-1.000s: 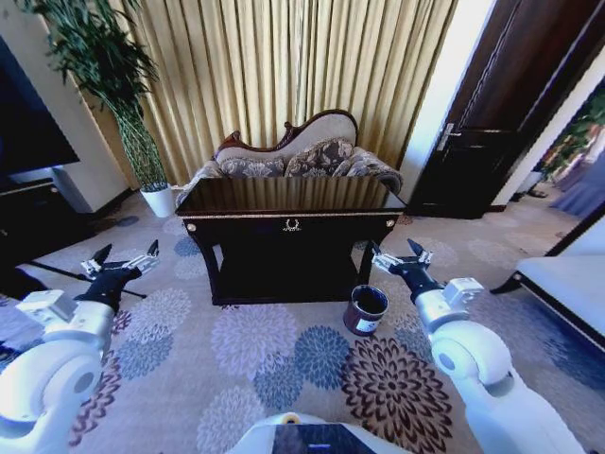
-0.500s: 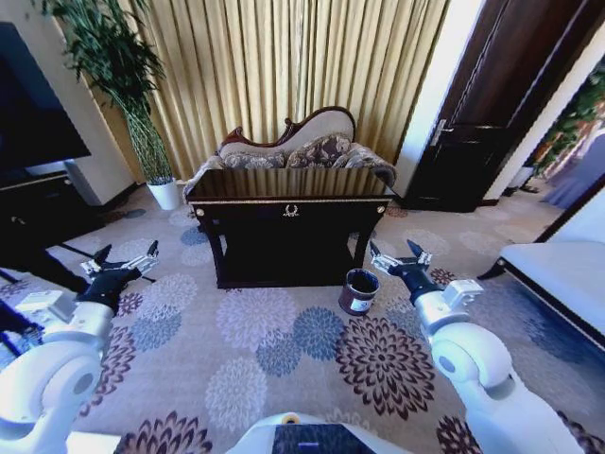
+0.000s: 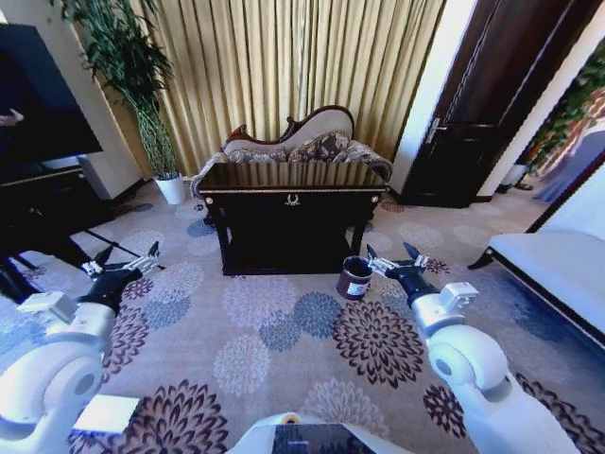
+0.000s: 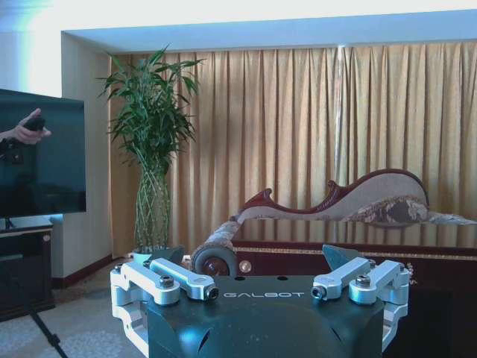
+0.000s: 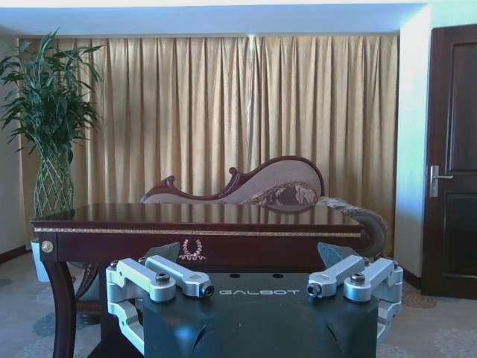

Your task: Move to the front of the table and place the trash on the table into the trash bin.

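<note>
Trash bin (image 3: 354,277): on the carpet by the worktop's (image 3: 291,176) right front leg; you can't see its contents.
Left gripper (image 3: 121,268): jaws spread, empty.
Right gripper (image 3: 391,261): jaws spread, empty.

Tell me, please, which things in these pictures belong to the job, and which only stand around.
Belong to the job:
- the table, dark glossy wood; I cannot make out any trash on it
- the trash bin, on the carpet by the table's right front leg
- the left gripper and right gripper, both open, holding nothing

Only standing around:
- the sofa
- the plant
- the curtains
- the door
</note>
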You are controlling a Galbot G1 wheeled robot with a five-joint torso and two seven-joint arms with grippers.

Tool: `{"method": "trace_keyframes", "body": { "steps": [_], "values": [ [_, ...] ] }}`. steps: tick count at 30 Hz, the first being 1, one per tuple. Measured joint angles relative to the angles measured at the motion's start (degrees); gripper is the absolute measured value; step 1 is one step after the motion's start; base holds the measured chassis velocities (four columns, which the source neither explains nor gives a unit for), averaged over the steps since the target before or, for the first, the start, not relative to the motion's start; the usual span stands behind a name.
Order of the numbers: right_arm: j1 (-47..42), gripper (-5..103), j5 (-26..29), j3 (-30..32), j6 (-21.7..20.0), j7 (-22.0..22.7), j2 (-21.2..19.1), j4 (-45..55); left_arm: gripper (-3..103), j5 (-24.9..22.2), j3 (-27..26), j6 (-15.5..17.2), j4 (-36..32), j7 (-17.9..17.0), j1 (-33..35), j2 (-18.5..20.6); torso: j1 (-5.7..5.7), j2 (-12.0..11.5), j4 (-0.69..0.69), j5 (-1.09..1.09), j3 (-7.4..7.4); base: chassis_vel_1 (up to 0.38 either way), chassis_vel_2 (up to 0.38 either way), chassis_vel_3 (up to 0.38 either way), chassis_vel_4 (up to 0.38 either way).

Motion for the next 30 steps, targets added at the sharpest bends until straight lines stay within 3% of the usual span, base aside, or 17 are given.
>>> {"method": "trace_keyframes", "body": {
  "steps": [9,30],
  "values": [
    [-0.5,100,-2.0,-0.3,2.2,-1.9,1.0,-2.9,100,0.0,0.1,0.0,-0.1,0.0,0.3,-0.9,0.00,0.0,0.00,0.04,0.01,0.066,-0.086,-0.085,0.066],
    [0.4,100,-1.5,-0.2,0.5,-2.0,1.2,-2.0,100,0.4,1.6,-3.0,-0.5,0.2,0.4,-2.1,0.01,0.0,0.00,0.03,0.00,0.000,0.000,0.000,0.000]
  ]
}}
